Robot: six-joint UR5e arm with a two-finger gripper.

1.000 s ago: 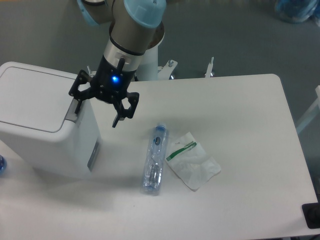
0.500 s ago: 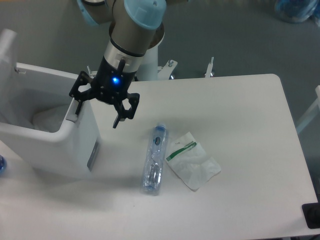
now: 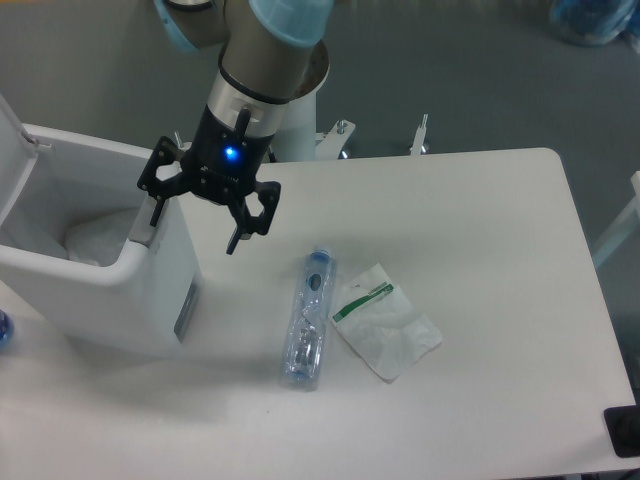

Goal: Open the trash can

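Observation:
The white boxy trash can (image 3: 150, 300) stands at the table's left. Its lid (image 3: 8, 150) is swung up at the far left edge of the view, and white crumpled material (image 3: 95, 240) shows inside. My gripper (image 3: 194, 228) is open and empty, pointing down over the can's right rim. One finger (image 3: 155, 212) is at the grey push-tab area on the rim; the other finger (image 3: 233, 240) hangs just right of the can's side. A blue light glows on the gripper body.
A clear plastic bottle (image 3: 307, 320) lies on the white table (image 3: 480, 220) right of the can. A crumpled white wrapper with a green stripe (image 3: 385, 322) lies beside it. A dark object (image 3: 622, 432) sits at the bottom right corner.
The lid, flat and shut one second ago, has swung up and back. My gripper has lifted very slightly from the rim.

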